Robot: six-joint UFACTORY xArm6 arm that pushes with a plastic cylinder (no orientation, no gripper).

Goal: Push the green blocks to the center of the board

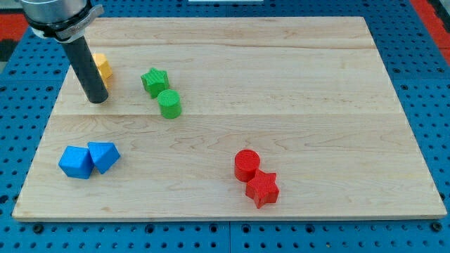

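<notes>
A green star block [154, 80] lies in the upper left part of the wooden board [281, 105]. A green cylinder [169, 103] touches it just below and to its right. My tip [98, 100] stands on the board to the left of both green blocks, well apart from them. It is right beside a yellow block [103, 67], which the rod partly hides.
A blue cube [76, 162] and a blue angular block [104, 156] sit together at the lower left. A red cylinder [247, 164] and a red star [262, 187] touch each other at the lower middle right. A blue pegboard [429, 84] surrounds the board.
</notes>
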